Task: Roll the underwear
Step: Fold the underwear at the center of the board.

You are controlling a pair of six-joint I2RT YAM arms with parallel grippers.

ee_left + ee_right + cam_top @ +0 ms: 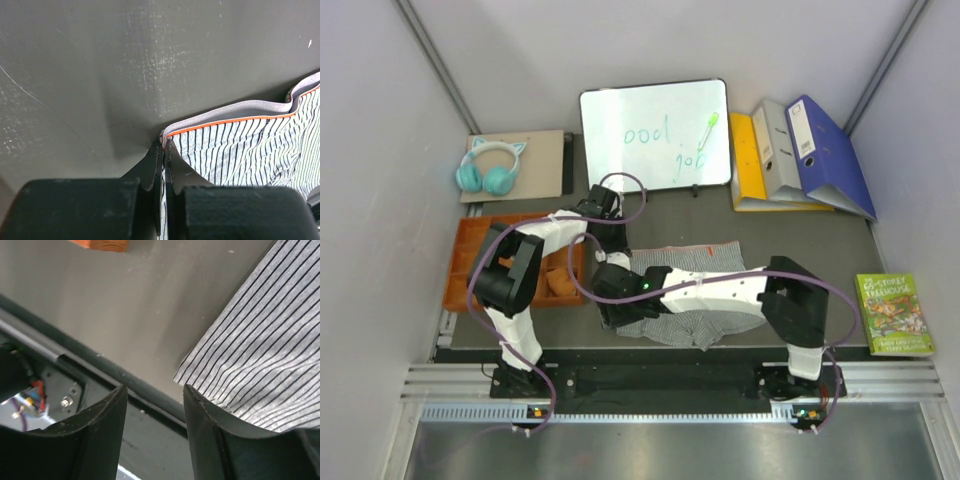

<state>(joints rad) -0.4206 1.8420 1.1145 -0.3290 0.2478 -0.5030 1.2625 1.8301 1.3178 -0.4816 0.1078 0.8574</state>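
Checking near edge first: right fingers (pixel 107 420) stand part-open, holding nothing, just beside the near-left hem corner of the striped boxers (pixel 260 350) and close to the worktop (pixel 125 305) rim. Farther back, left fingers (pixel 152 165) are pinched tight on the boxers' waistband corner, thin bite only. Boxers lie spread mid-worktop, unrolled. Rust-orange briefs (pixel 560 284) appear bunched in tray (pixel 455 262), left side. Risks: waistband may slip from shallow pinch under tension; right fingers may close on bare worktop or one layer, so roll goes skewed; rim strike poss
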